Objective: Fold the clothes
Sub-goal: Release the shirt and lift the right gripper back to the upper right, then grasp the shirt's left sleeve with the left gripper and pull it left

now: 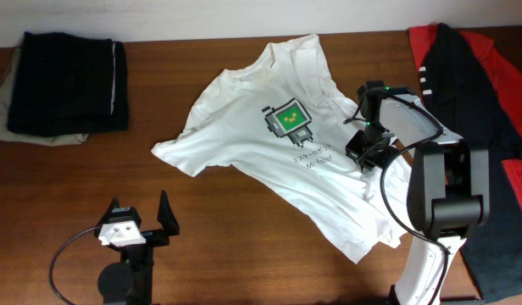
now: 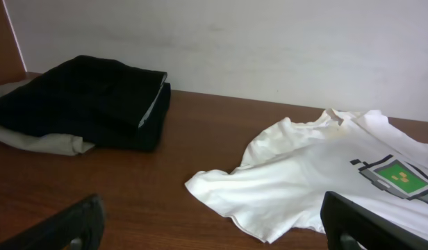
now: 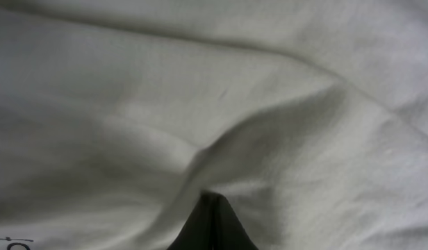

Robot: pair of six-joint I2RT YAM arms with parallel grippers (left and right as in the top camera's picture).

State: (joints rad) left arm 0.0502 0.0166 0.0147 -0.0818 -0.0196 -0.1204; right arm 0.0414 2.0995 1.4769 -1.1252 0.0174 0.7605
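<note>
The white T-shirt [image 1: 278,144] lies crumpled and slanted across the middle of the table, its green-and-black pixel print [image 1: 289,119] facing up. My right gripper [image 1: 363,153] is down on the shirt's right side. In the right wrist view its fingers [image 3: 212,208] are pressed together, with a ridge of white cloth [image 3: 283,132] bunched at their tips. My left gripper [image 1: 141,217] is open and empty near the front edge, apart from the shirt. The left wrist view [image 2: 214,236] shows a shirt sleeve [image 2: 269,194] ahead. The black-and-red garment [image 1: 473,76] lies at the right.
A folded black garment [image 1: 68,80] lies on a beige one [image 1: 2,114] at the back left, and also shows in the left wrist view [image 2: 89,101]. A white wall [image 2: 269,42] backs the table. The right arm's base [image 1: 380,303] stands at the front right.
</note>
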